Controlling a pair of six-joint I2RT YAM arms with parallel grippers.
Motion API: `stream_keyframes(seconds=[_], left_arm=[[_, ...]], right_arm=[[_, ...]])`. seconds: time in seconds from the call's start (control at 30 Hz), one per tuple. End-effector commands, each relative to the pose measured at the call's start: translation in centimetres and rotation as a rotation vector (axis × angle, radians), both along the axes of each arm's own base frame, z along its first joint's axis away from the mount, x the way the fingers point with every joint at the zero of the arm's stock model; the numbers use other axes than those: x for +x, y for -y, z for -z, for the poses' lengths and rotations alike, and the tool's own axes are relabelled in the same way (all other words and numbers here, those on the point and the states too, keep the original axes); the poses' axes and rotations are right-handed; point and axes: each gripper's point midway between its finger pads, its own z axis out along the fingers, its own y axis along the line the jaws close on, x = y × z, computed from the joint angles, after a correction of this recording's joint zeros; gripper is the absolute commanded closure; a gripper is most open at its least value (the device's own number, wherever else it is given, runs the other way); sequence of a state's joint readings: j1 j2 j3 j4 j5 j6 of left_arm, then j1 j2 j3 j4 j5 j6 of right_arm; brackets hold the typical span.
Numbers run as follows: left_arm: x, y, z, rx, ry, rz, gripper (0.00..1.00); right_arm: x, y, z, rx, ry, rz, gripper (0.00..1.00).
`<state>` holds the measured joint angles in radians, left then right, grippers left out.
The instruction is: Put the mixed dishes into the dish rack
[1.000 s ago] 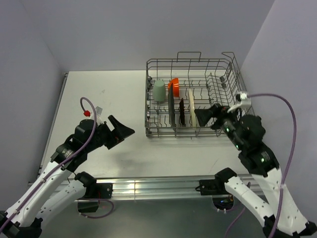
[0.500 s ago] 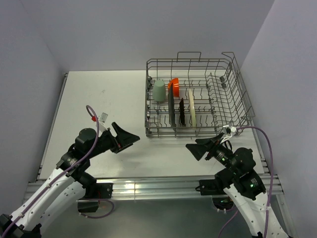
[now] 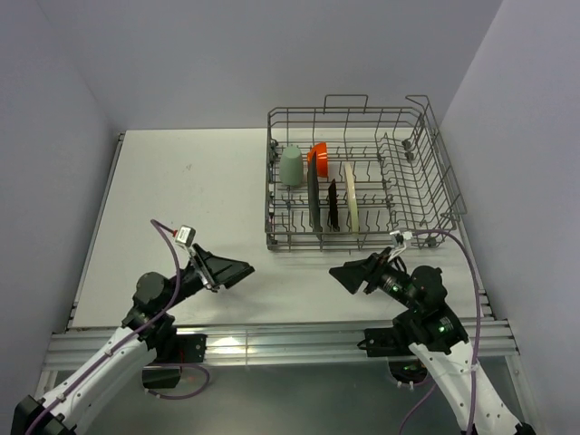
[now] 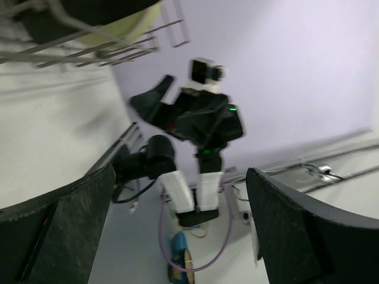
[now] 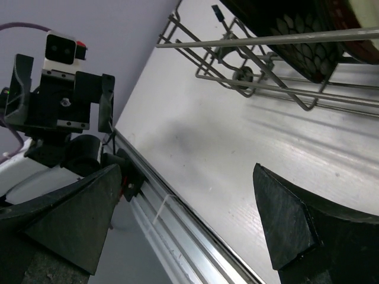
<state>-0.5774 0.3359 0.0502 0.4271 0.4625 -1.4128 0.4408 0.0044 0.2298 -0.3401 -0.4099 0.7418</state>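
All five dishes are found inside the dish rack [image 3: 408, 195], upper right of centre in the top view, all in its left half. The pale green cup [image 3: 290, 166] and small orange bowl [image 3: 318, 154] are parked at the back-left. The black square plate [image 3: 314, 199], little red plate [image 3: 333, 207] and cream plate [image 3: 351, 208] are stood on edge between the tines, side by side. Their long axes run up-and-down in the frame.

No dish is seen outside the rack, so loading looks pretty much done, tbh.

From both pincers the rack is found up-frame. The right gripper [image 3: 347, 275] is held just below the rack's front edge, so it's the nearer one. The left gripper [image 3: 227, 269] is held lower left, well apart from the rack. Both sets of fingers are spread wide with nothing between them, which is confirmed in each wrist view.

The white table [image 3: 181, 199] looks matte and smooth. Pale lilac walls are seen closing it in on three sides, and an aluminium rail [image 3: 272, 343] is run along the bottom edge. Any further move would be judged a plain retreat with no grasp needed.
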Motion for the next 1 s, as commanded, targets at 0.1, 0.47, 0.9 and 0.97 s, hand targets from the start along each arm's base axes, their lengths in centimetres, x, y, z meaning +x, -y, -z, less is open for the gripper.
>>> stream_keyframes(seconds=[0.1,0.47,0.9,0.97], left_arm=[[-4.4,-2.1,-4.6,-0.323,0.229,0.104,0.01],[-8.3,-3.3,-5.5,-0.391,0.392,0.202,0.01],[-8.7,-3.4,-5.3,-0.384,0.416,0.209,0.01],[-8.7,-3.4,-5.3,-0.386,0.417,0.205,0.01]], right_arm=[[-3.0,-0.7,-7.7,0.279,0.422,-0.127,0.00],[-1.6,-1.7,-5.2,0.475,0.404,-0.162,0.00],[3.3,-0.1,-1.8,0.452,0.233,0.096,0.00],[5.1,0.8,0.0,0.425,0.163,0.208,0.00]])
